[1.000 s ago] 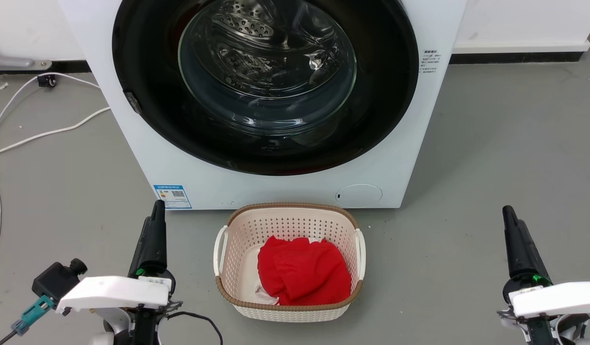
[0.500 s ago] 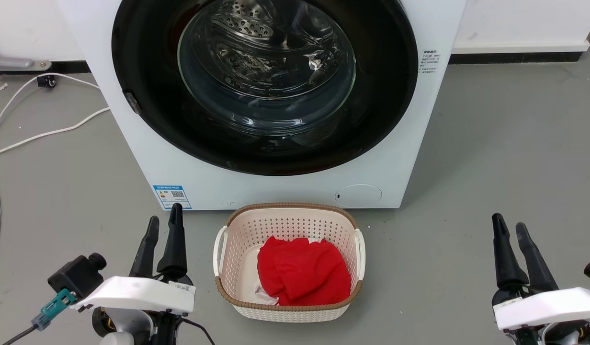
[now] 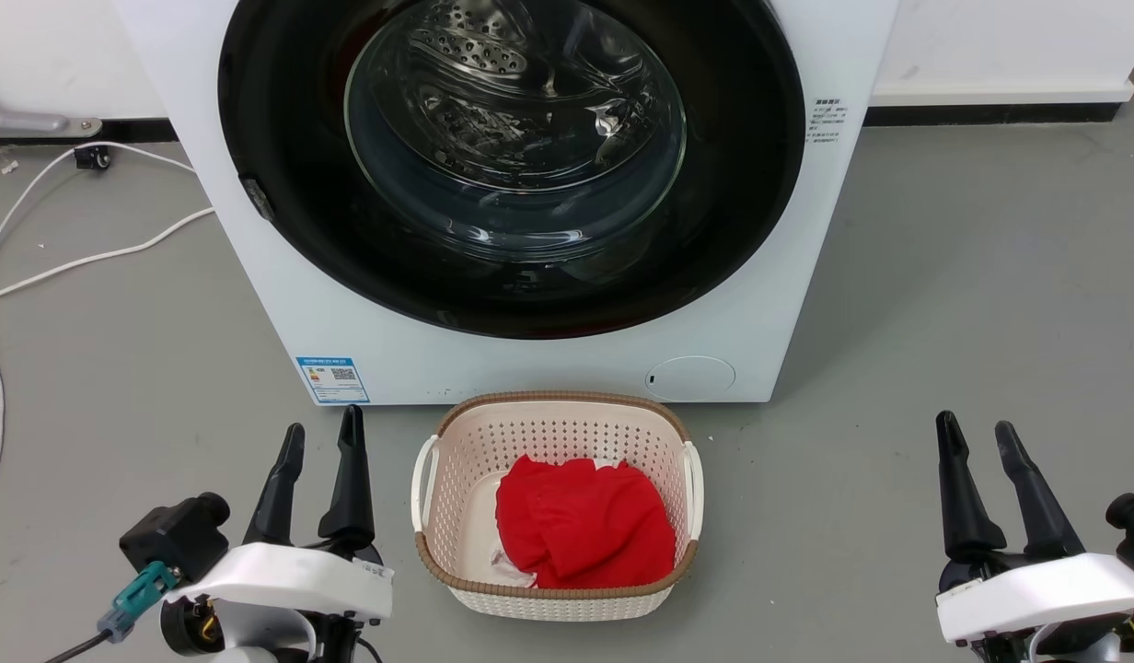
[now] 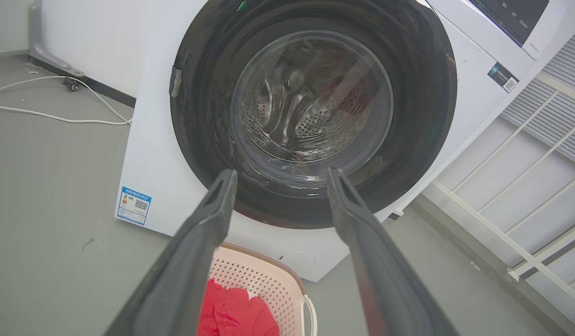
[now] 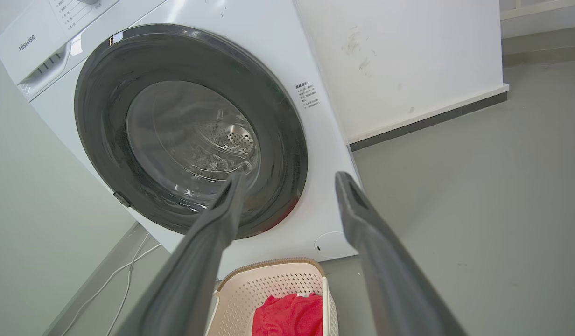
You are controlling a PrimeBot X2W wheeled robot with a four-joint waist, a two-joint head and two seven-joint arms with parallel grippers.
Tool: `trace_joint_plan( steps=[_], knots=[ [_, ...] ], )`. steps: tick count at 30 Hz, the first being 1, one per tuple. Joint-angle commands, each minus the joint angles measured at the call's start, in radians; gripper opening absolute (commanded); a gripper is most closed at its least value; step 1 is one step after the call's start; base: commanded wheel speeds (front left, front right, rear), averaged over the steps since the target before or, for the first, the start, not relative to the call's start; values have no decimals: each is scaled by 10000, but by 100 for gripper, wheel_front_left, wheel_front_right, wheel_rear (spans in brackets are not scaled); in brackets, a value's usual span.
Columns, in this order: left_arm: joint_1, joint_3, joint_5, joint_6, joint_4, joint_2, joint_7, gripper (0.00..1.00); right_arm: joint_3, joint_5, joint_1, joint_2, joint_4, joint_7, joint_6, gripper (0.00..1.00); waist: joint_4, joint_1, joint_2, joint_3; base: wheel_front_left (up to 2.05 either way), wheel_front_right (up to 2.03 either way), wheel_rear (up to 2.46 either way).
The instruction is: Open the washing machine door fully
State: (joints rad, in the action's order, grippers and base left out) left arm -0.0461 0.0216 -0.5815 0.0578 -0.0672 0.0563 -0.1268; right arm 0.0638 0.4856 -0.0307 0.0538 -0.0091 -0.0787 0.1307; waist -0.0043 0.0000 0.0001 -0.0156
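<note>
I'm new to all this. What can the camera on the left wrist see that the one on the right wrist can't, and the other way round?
Left wrist view's own: the small blue label on the washing machine lower front, and a white railing beside the machine. Right wrist view's own: the Hisense name on the top panel. Shared: the shut washing machine door, the cream basket and the red cloth in it.

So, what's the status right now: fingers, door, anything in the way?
Left fingers and right fingers open, empty. Door shut, untouched. Basket with red cloth on floor before the machine.
</note>
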Motion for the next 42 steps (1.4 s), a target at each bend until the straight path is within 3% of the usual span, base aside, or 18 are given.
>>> trace_joint_plan(
  steps=[1,22,42],
  knots=[
    [18,39,378,-62,95,82,-117,100,-21,-401,-5,-12,-191,-70,0,100,-17,0,-1,0,0,0,0],
    [265,273,2688,-434,159,138,-677,100,-86,-2616,-187,-30,-306,-319,-1,100,-5,0,-1,10,0,0,0],
    [346,412,4343,-606,281,197,-1076,100,-138,-3956,-365,-43,-411,-468,-1,100,-63,0,-1,-75,0,0,0]
  ],
)
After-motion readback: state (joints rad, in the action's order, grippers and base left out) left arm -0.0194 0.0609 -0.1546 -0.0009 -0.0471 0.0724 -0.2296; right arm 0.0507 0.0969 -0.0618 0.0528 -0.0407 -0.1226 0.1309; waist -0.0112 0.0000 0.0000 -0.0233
